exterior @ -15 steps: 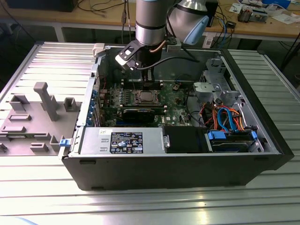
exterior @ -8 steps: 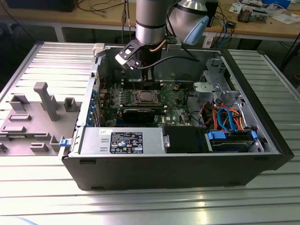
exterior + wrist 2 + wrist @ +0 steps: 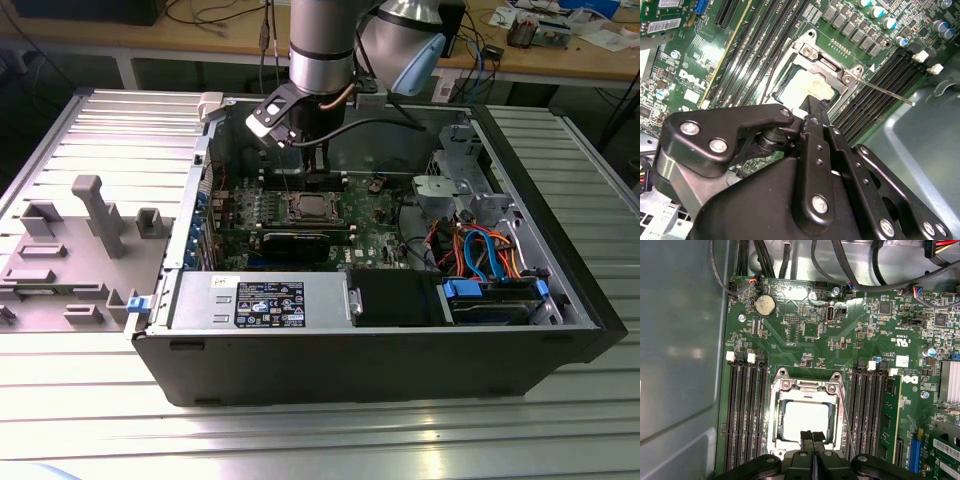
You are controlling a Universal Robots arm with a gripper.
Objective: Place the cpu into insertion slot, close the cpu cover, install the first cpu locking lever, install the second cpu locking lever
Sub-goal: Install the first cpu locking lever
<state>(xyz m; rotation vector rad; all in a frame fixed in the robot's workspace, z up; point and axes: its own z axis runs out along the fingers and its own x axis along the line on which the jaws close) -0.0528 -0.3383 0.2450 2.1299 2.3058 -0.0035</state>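
Note:
The cpu (image 3: 805, 420) lies flat in the insertion slot (image 3: 782, 373), its pale metal top showing through the window of the cpu cover (image 3: 807, 386). That silver frame lies down around the chip. My gripper (image 3: 812, 436) is shut with nothing in it, its fingertips (image 3: 812, 107) pressed together just over the cover's edge beside the cpu (image 3: 807, 87). A thin locking lever (image 3: 887, 92) sticks out from the socket corner toward the case wall, and it runs along the socket's side in the first wrist view (image 3: 846, 425). In the exterior view the gripper (image 3: 312, 178) hangs directly above the cpu (image 3: 308, 208).
Long black memory slots (image 3: 745, 410) flank the socket on both sides. A black expansion card (image 3: 300, 245) lies near it, with the power supply (image 3: 260, 300) in front. Blue and orange cables (image 3: 480, 255) fill the exterior view's right. A grey fixture tray (image 3: 70, 250) sits outside the case.

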